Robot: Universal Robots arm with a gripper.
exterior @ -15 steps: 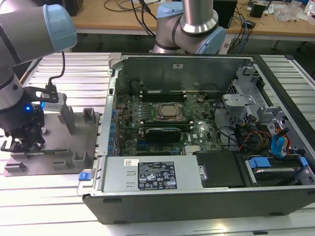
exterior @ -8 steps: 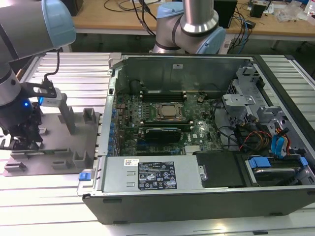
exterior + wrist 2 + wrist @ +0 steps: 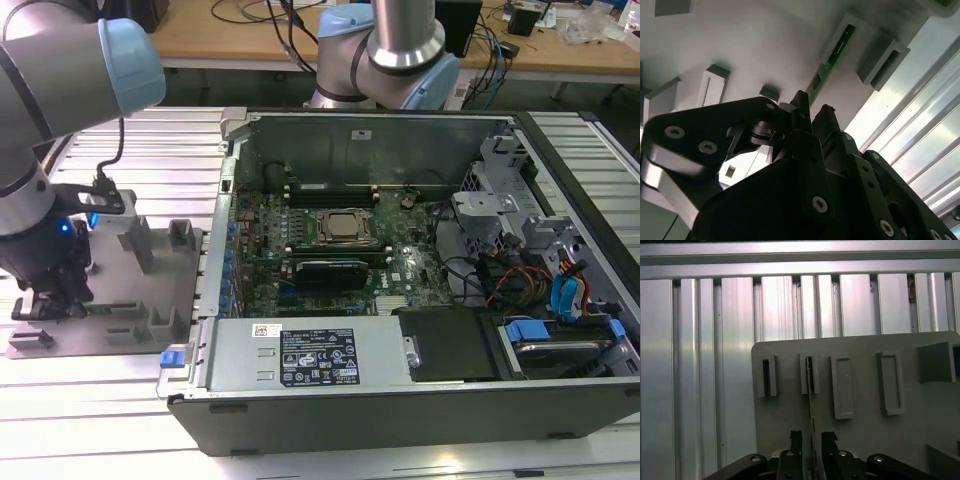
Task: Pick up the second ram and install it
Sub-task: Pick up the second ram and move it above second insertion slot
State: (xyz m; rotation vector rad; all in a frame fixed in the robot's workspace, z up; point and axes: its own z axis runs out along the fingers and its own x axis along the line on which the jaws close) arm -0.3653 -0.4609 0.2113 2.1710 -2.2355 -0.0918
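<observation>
The second ram (image 3: 810, 385) is a thin green stick standing on edge in a slot of the grey fixture plate (image 3: 865, 440); its green edge also shows in the second wrist view (image 3: 832, 60). My gripper (image 3: 812, 436) is down over the near end of the stick with one black finger on each side of it. A small gap shows on both sides, so it stands open around the stick. The second wrist view shows the fingertips (image 3: 801, 102) close beside the green edge. In the exterior view, the gripper (image 3: 55, 300) sits low on the plate (image 3: 150, 290) at the exterior view's left.
The open computer case (image 3: 400, 390) lies to the exterior view's right of the plate. Inside it are the CPU socket (image 3: 345, 227), a black heatsink block (image 3: 322, 271), memory slots (image 3: 330, 190) and cables (image 3: 520, 280). The plate carries several raised grey holders (image 3: 182, 236). The table is ribbed aluminium (image 3: 700, 365).
</observation>
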